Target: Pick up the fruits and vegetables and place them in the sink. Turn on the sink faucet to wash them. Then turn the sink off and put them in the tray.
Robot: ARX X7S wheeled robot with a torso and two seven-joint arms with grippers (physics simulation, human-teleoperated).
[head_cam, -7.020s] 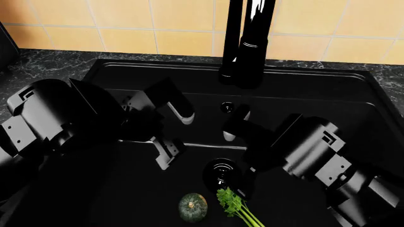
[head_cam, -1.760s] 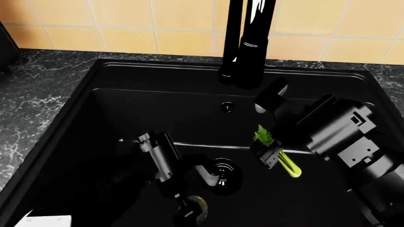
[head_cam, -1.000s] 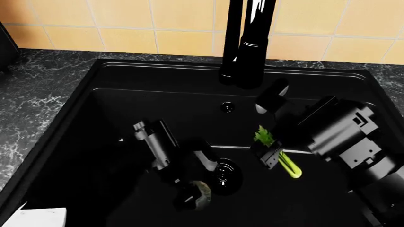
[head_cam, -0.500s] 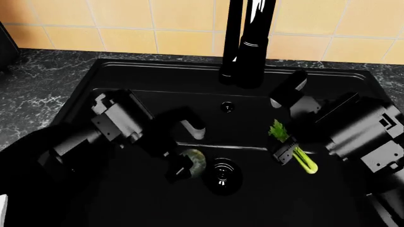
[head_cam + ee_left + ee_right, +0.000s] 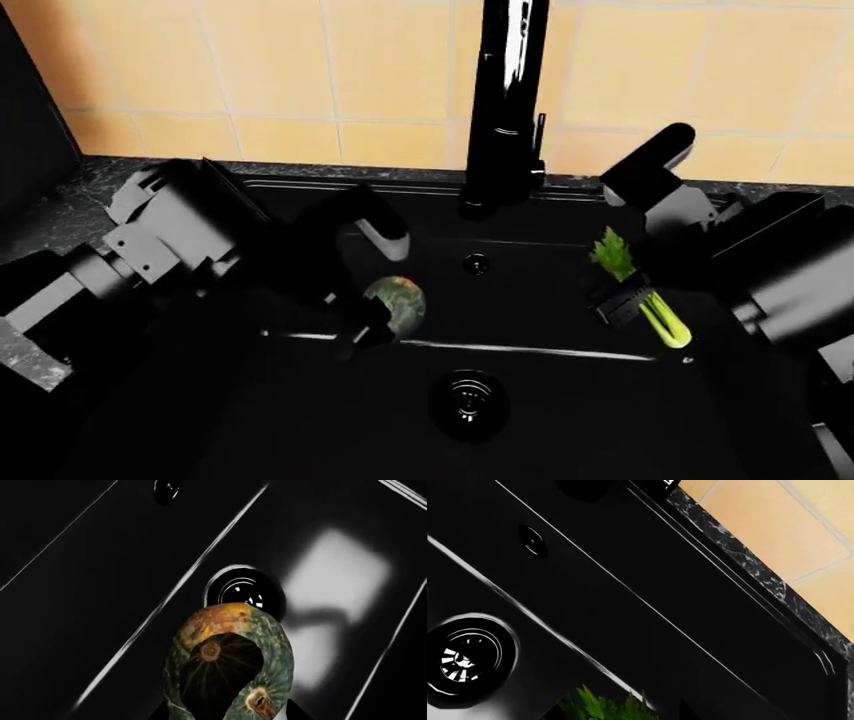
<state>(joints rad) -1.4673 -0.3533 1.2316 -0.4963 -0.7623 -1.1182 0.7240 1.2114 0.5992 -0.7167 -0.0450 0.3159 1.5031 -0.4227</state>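
Dark-green and ribbed, the small round squash [image 5: 396,304] sits clamped between the fingers of our left gripper [image 5: 378,283], lifted clear above the floor of the deep matte-black sink [image 5: 561,440]; the left wrist view shows the squash [image 5: 230,667] hanging beside the round black drain [image 5: 244,591], with its mottled orange patch turned toward the drain. Behind and between the two arms rises the tall glossy black faucet [image 5: 505,100]; we see no water falling from it. To the right, our right gripper [image 5: 641,270] pinches the leafy light-green celery bunch [image 5: 638,288] near the middle of its stalks, leaves up, also raised off the basin. We judge the step in hand to be carrying both items out toward the tray, which is not in view in any picture. To do it well, we should lift straight up until both clear the sink rim and the faucet before swinging sideways, and keep the grip firm on the round squash, which could roll out. As for containers, the basin itself holds nothing on its floor that we can see; both items are in the air.
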